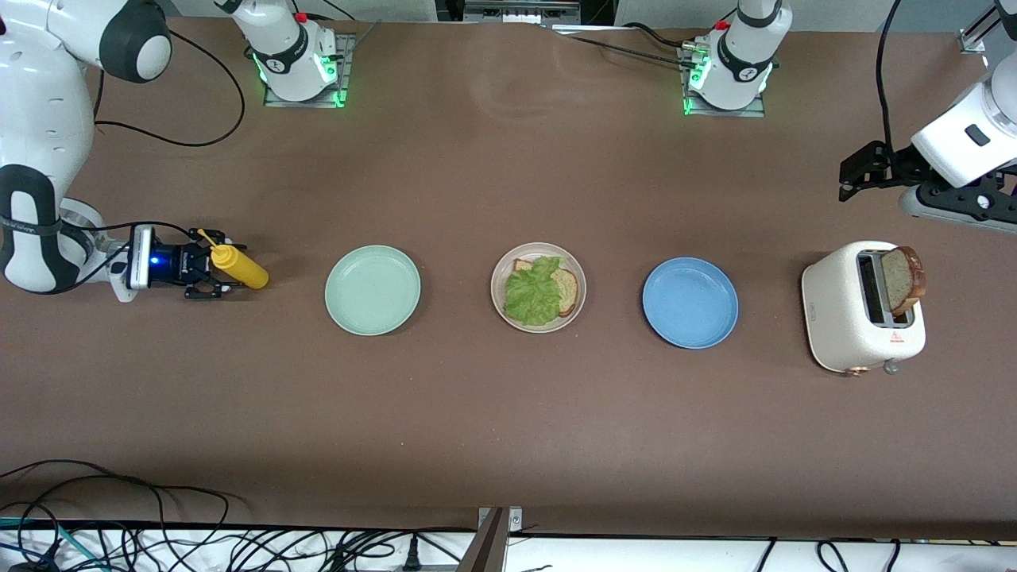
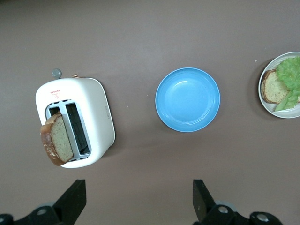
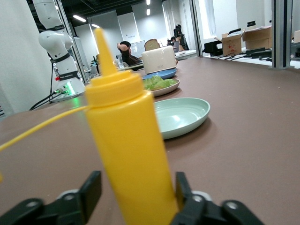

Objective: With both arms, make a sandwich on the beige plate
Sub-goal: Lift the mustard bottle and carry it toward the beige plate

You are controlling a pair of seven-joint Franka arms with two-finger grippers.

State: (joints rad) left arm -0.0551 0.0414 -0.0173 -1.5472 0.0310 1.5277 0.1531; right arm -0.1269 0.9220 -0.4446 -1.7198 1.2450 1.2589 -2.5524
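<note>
The sandwich is half built: on the beige plate (image 1: 538,287), at the centre of the front view, a bread slice (image 1: 563,289) lies under a ruffled lettuce leaf (image 1: 535,291), and the second bread slice (image 1: 904,281) stands upright in the toaster (image 1: 862,307) at the right of that frame, sticking well out of its slot. The step in hand looks like grasping the yellow squeeze bottle. The left gripper (image 1: 864,168), at the upper right of the front view, hangs in the air above the table near the toaster with its fingers (image 2: 73,200) spread wide and nothing between them; in the left wrist view the toaster sits at centre-left and the blue plate (image 2: 187,99) in the middle. The right gripper (image 1: 203,266), at the left edge of the front view, is down at the table with its jaws around the yellow squeeze bottle (image 1: 238,267), just beside the mint-green plate (image 1: 372,289); whether they actually press on it I cannot tell. The next move probably calls for the right gripper to close on the squeeze bottle and bring it to the lettuce; later the left gripper can come over the toaster, line its fingers across the slice's thin faces, close gently and lift straight up so the bread clears the slot before it is carried over the blue plate to the lettuce.
</note>
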